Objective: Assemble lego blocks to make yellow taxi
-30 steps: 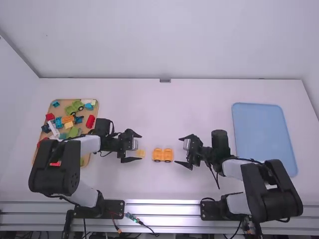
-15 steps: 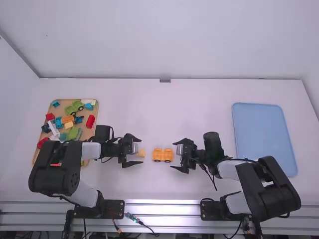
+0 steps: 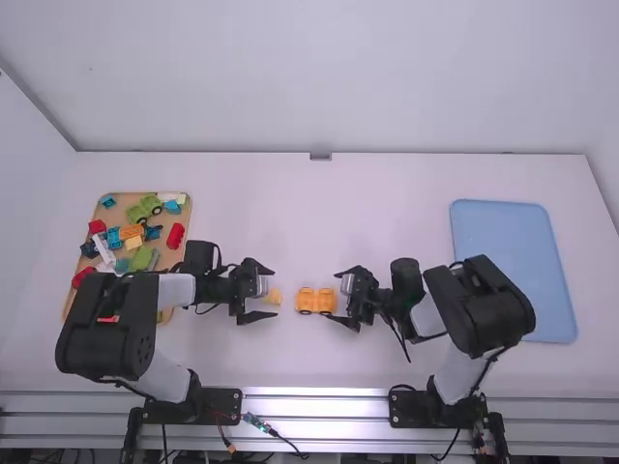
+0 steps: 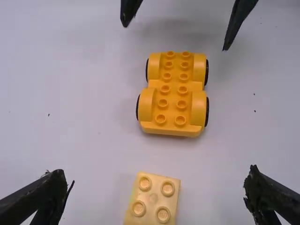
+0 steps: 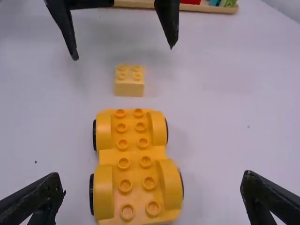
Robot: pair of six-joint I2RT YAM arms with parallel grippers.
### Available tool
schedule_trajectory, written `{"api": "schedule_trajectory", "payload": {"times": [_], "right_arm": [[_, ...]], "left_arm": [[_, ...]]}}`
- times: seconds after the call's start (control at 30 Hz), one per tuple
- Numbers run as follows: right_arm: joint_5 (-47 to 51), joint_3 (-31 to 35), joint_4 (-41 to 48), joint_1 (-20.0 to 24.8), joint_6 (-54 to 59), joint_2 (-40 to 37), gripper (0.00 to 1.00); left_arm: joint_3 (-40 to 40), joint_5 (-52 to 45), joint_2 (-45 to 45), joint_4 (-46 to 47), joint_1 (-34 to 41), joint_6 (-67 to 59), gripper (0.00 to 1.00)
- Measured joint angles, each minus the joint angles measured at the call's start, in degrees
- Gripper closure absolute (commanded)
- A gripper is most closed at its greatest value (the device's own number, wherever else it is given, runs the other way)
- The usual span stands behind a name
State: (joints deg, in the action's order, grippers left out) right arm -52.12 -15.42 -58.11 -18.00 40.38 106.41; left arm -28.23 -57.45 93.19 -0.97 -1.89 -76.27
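Observation:
An orange-yellow wheeled car base (image 3: 315, 301) stands on the table between my grippers, studs up. Just left of it lies a pale yellow brick (image 3: 274, 297), with my left gripper (image 3: 268, 294) open around that spot. My right gripper (image 3: 337, 299) is open at the base's right end. In the left wrist view the brick (image 4: 153, 200) sits between the spread fingers of my left gripper (image 4: 157, 190), apart from the base (image 4: 173, 96). In the right wrist view the base (image 5: 133, 164) extends between the wide-apart fingers of my right gripper (image 5: 151, 185), and the brick (image 5: 129, 80) lies beyond it.
A wooden tray (image 3: 184, 215) with several mixed blocks, among them a green vehicle (image 3: 145, 208) and a red block (image 3: 175, 236), is at the left, partly under the left arm. A blue tray (image 3: 513, 261) lies at the right.
My right gripper has moved left, up to the car base, and its arm's elbow has swung inward. My left gripper has shifted only slightly; the brick and base stay put.

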Motion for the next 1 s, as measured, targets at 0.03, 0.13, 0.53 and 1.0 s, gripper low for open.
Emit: {"api": "schedule_trajectory", "payload": {"times": [0.03, 0.13, 0.53, 1.0], "right_arm": [[0.0, -0.3, 0.5, -0.3, -0.3, 1.0, 0.01], [0.0, -2.5, 3.0, -1.7, -0.9, 3.5, 0.01], [0.8, -8.6, 9.6, -4.5, -0.8, 6.0, 0.03], [4.4, -8.6, 5.9, -6.5, -0.9, 8.0, 0.35]], "left_arm": [[0.0, 0.0, 0.0, 0.0, 0.0, 0.0, 0.01], [0.0, 0.0, 0.0, -0.1, 0.0, 0.0, 0.01], [0.0, 0.0, 0.0, -0.2, 0.0, 0.0, 0.01], [0.0, 0.0, 0.0, -0.8, 0.0, 0.0, 0.01]]}}
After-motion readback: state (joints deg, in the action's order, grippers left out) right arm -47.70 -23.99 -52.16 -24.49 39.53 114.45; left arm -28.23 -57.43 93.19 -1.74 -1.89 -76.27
